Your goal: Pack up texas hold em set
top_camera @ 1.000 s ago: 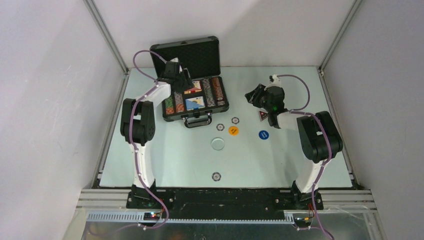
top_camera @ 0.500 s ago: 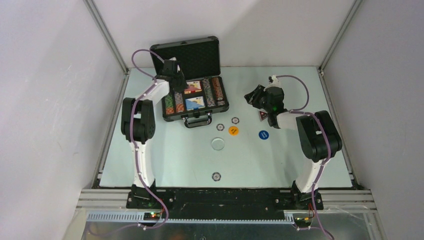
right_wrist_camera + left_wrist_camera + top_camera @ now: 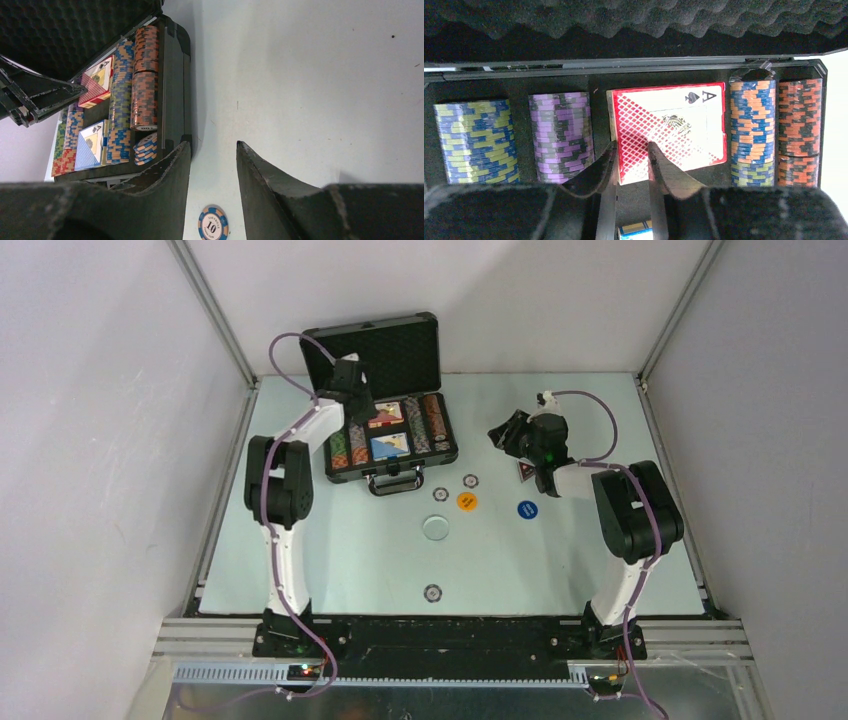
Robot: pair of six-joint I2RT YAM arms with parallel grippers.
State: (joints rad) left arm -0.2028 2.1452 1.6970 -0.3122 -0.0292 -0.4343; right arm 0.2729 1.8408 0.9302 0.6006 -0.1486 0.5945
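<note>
The black briefcase [image 3: 386, 348] stands open at the back left, holding rows of chips [image 3: 561, 135], a red-patterned card deck [image 3: 674, 125] and a blue deck [image 3: 390, 446]. My left gripper [image 3: 631, 150] is over the case, jaws drawn in on the near left corner of the red deck. The right gripper [image 3: 212, 145] hovers open over bare table to the right of the case. On the table lie a dark triangular marker [image 3: 524, 472], an orange button [image 3: 467, 501], a blue button [image 3: 527, 509], a clear disc [image 3: 435, 528] and loose chips [image 3: 439, 494].
Another chip [image 3: 432, 592] lies near the front edge, between the arm bases. A "10" chip [image 3: 213, 223] sits just below the right fingers. Grey walls and metal rails close in the table on three sides.
The left jaws have closed in on the red deck, and the left wrist has shifted slightly back toward the lid. The right arm has not moved.
</note>
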